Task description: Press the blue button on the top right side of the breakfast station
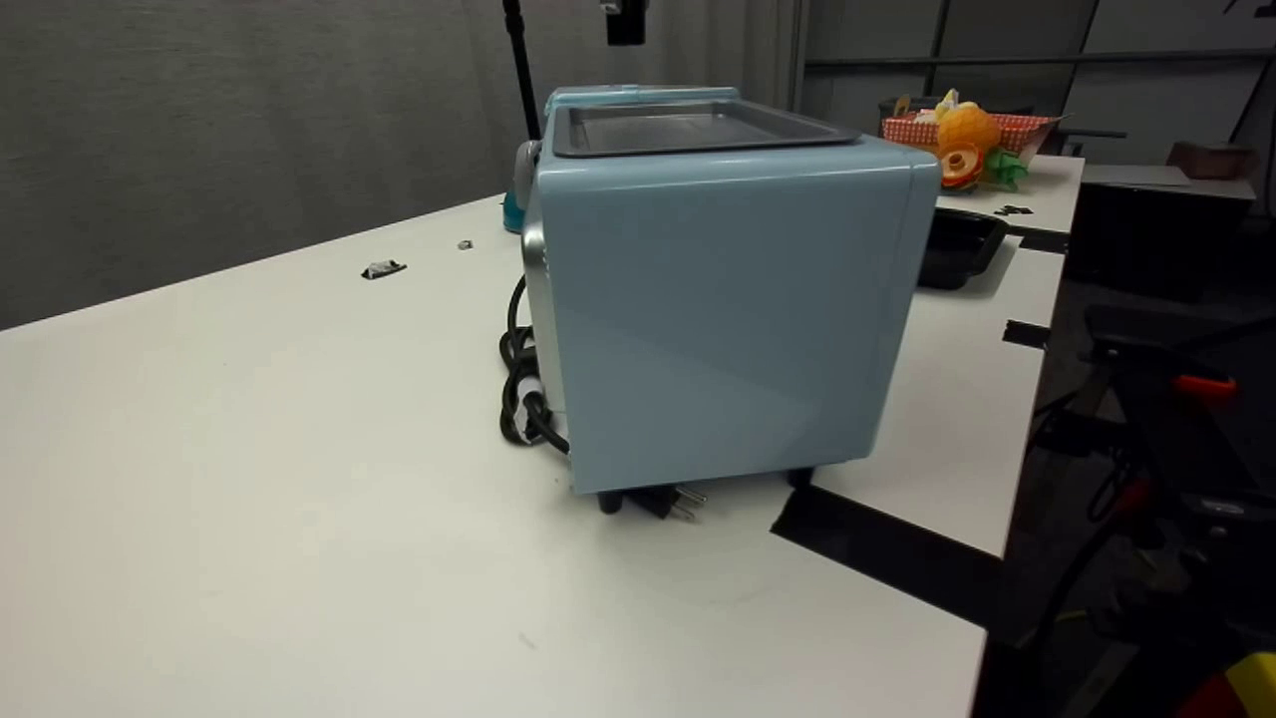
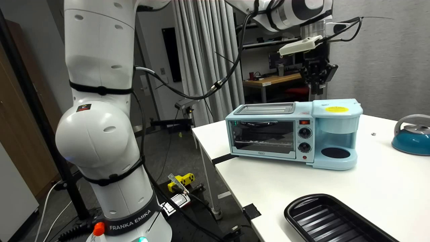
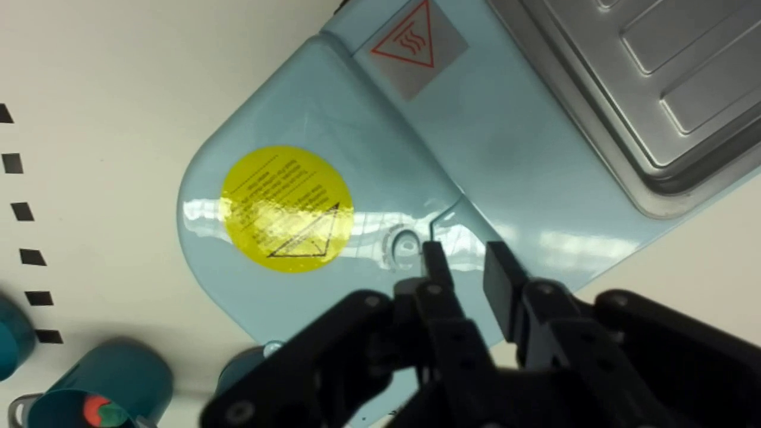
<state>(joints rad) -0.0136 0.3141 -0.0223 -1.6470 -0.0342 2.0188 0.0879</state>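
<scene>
The breakfast station (image 1: 728, 309) is a pale blue metal box on the white table. Its front with oven door and knobs shows in an exterior view (image 2: 268, 134). A round pale blue button (image 3: 406, 248) sits in the top of its right-hand section in the wrist view, beside a yellow sticker (image 3: 287, 209). My gripper (image 3: 467, 252) is open with nothing between its fingers. In the wrist view the left fingertip overlaps the button's right edge. In an exterior view my gripper (image 2: 316, 90) hangs a little above the station's right top, apart from it.
A metal tray (image 2: 265, 109) lies on the station's top. A black cord (image 1: 523, 399) is behind it. A black ridged pan (image 2: 336, 218) and a teal lidded pot (image 2: 413, 139) stand on the table (image 1: 249, 499). A teal cup (image 3: 113, 368) shows in the wrist view.
</scene>
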